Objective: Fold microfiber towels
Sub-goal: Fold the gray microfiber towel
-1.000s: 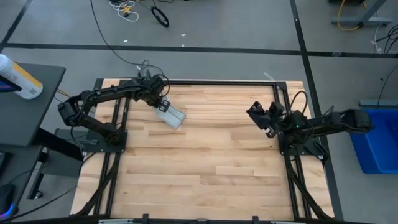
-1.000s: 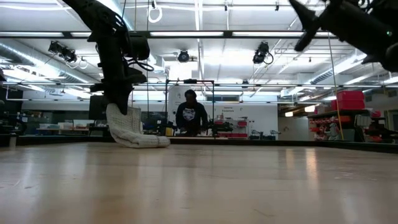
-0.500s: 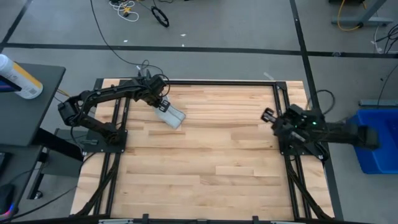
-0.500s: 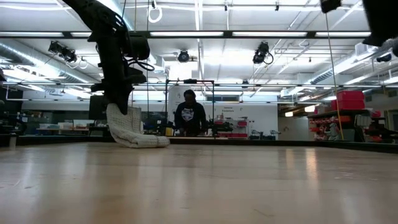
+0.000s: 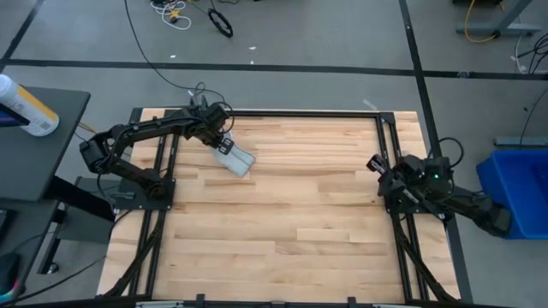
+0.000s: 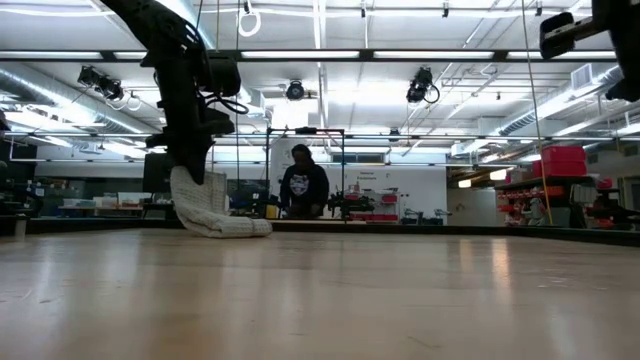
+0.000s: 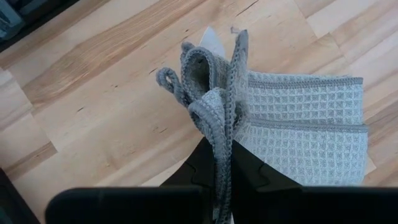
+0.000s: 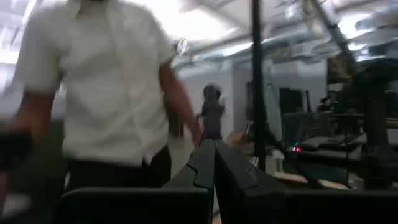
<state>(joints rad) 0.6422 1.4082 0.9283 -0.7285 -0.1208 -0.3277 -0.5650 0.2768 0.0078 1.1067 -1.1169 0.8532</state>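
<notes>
The pale grey-blue ribbed towel (image 5: 236,161) lies folded into a small packet at the table's far left. Its one end is raised and the rest lies on the wood, as the low view (image 6: 217,212) shows. My left gripper (image 5: 224,146) stands over that raised end, shut on it. My right gripper (image 5: 373,162) is at the table's right edge, raised well above the wood and far from the towel. Its fingers meet in the right wrist view (image 8: 214,163) with nothing between them. My left gripper pinches the bunched hemmed edges (image 7: 219,127) at one end of the folded towel between its two fingers, several layers together. The fingers come from above, pointing down. The towel slopes down from the fingers, and its folded body (image 7: 305,134) lies flat on the table.
A bright blue bin (image 5: 516,192) stands off the table's right side. A side table with a bottle (image 5: 26,107) stands at the left. A person (image 6: 305,186) stands beyond the far edge, and another in a white shirt (image 8: 106,93) fills the right wrist view. Bare wood (image 5: 291,222) spans the middle.
My right arm has drawn back toward the table's right edge, folding in over its base and turning its gripper about. Its fingers have closed. My left gripper and the towel have kept still.
</notes>
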